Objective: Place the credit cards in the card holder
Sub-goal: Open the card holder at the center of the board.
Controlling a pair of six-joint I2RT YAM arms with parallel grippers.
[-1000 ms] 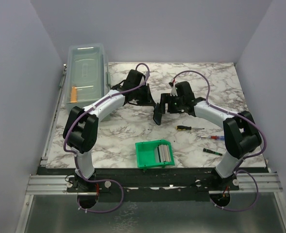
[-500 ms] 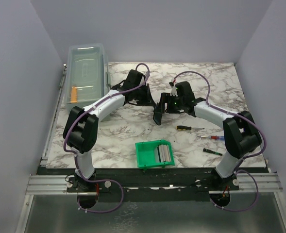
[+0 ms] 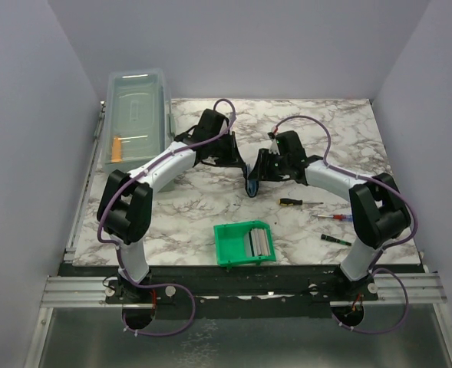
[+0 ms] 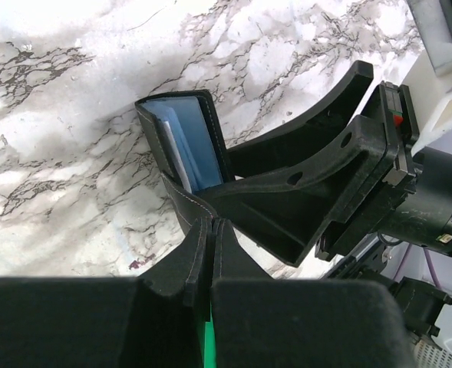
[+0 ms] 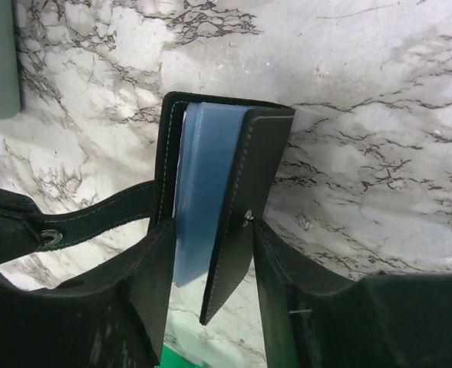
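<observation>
Leather-look black card holder (image 5: 210,230), blue-grey inside, btwn right hand (image 5: 210,295) fingers.

Black card holder (image 5: 233,222), blue-grey inside; white grey-veined marble table (image 3: 202,203)

Card holder (image 3: 251,182) at tabletop (image 3: 341,130) centre, between both grippers. Bin (image 3: 243,244) at near edge, cards (image 3: 259,242) in it. Lidded box (image 3: 136,115) far-left corner; screwdrivers (image 3: 318,217) right.

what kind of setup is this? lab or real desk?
Likely a lab test cell, not a real desk: plain white walls box in a marble-print tabletop, the arms are bolted to an aluminium rail, and props are staged, such as a green bin and screwdrivers.
</observation>
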